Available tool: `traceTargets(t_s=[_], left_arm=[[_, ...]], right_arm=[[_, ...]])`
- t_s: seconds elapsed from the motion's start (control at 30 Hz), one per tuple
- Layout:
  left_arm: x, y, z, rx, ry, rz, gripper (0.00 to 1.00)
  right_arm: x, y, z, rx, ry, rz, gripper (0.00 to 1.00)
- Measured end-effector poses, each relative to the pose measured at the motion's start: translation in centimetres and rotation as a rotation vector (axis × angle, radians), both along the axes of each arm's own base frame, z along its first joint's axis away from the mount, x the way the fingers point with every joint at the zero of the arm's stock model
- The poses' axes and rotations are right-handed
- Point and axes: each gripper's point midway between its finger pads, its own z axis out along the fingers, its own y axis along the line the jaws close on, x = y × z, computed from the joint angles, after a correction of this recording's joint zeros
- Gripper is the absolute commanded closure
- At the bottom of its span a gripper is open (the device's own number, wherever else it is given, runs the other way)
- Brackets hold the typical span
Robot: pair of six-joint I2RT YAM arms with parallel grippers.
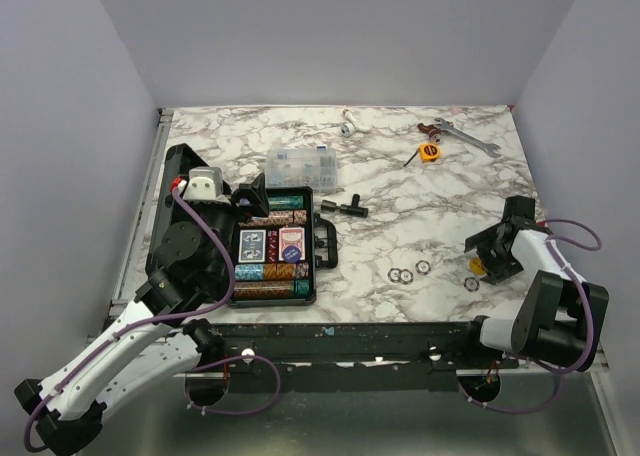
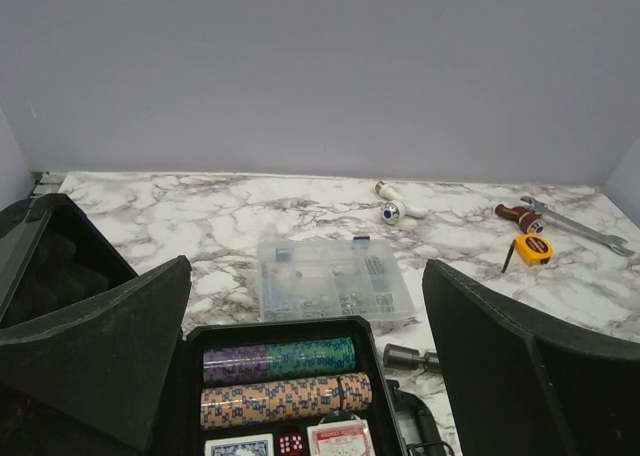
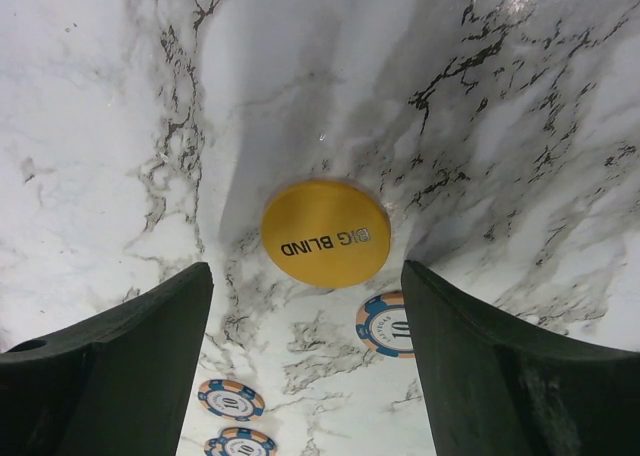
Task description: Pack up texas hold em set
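Observation:
The black case (image 1: pixel 312 276) of the texas hold em set lies open at the left, its lid folded out under the left arm. Inside are chip rows (image 2: pixel 280 361), a blue deck (image 2: pixel 238 446) and a red deck (image 2: pixel 340 441). My left gripper (image 1: pixel 250 198) hovers open above the case's far end, holding nothing. At the right, my right gripper (image 3: pixel 308 346) is open and low over the table. A yellow BIG BLIND button (image 3: pixel 325 234) lies flat just beyond its fingertips. One loose blue chip lies nearby on the marble.
A clear compartment box (image 1: pixel 300 166) sits behind the case, with a black metal fitting (image 1: pixel 345 208) to its right. A yellow tape measure (image 1: pixel 430 152) and a wrench (image 1: pixel 465 136) lie at the back right. More loose chips (image 1: pixel 407 274) lie mid-table.

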Motion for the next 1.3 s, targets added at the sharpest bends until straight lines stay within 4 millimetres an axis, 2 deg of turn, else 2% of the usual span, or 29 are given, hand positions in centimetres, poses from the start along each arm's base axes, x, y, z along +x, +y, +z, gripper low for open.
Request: traceTargets(t_s=[0.17, 0.23, 0.7, 0.9, 1.3], left_arm=[[-0.1, 0.0, 0.1, -0.004, -0.003, -0.003, 0.01], [-0.1, 0.0, 0.2, -0.006, -0.004, -0.004, 0.02], [-0.2, 0.1, 0.3, -0.012, -0.009, -0.004, 0.02], [-0.2, 0.1, 0.3, -0.012, -0.009, -0.004, 0.02], [0.0, -0.1, 0.0, -0.003, 0.0, -0.004, 0.02]], right_arm=[[0.1, -0.1, 0.0, -0.004, 0.008, 0.008, 0.24], [0.3, -0.3, 0.0, -0.011, 0.012, 0.006, 0.32], [1.0, -1.0, -0.3, -0.024, 0.051, 0.006, 0.32], [1.1, -1.2, -0.5, -0.024, 0.085, 0.005, 0.37], [0.8, -1.3, -1.1, -0.013, 0.155, 0.011, 0.41]])
